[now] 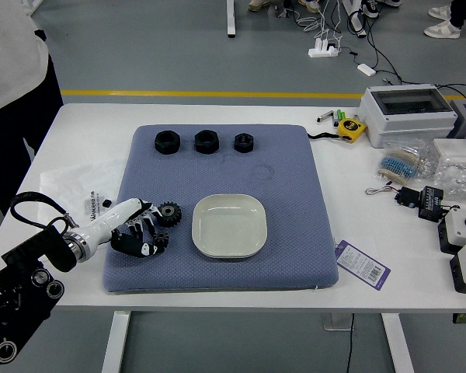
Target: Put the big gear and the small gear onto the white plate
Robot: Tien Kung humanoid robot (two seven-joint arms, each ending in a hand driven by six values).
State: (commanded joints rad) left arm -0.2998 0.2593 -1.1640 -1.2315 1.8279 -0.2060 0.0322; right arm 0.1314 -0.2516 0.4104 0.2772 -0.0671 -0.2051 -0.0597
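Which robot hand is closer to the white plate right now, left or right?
The left. That robot hand is over the mat, just left of the white plate and not touching it. The right one is out of view.

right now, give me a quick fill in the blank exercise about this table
The robot's ____ hand reaches in over the table. Seen from the robot's side, the plate lies to the ____ of the big gear. Beyond the plate, ____ black hexagonal pieces form a row.

left; right; three
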